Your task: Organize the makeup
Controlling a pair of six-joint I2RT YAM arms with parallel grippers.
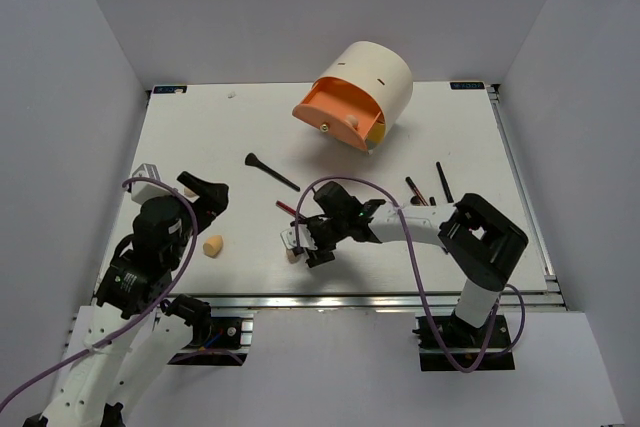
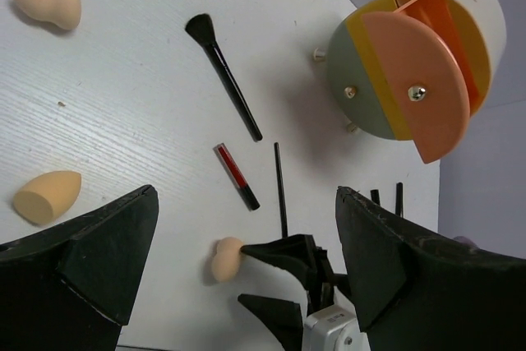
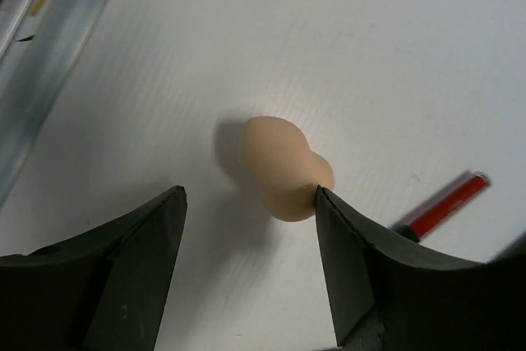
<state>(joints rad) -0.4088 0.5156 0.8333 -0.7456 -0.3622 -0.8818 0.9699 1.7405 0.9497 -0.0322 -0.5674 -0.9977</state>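
The white table (image 1: 200, 137) has the big round case (image 1: 365, 87) lying at its far side. The left gripper (image 2: 246, 193) hangs wide open, holds nothing, and is well apart from the job. The right gripper (image 3: 248, 199) is nearer. Its jaws are open, one on each side of a little beige sponge (image 3: 279, 166). The sponge lies slanted across the gap, with one end touching a finger. A red stick (image 3: 448, 203) lies near it
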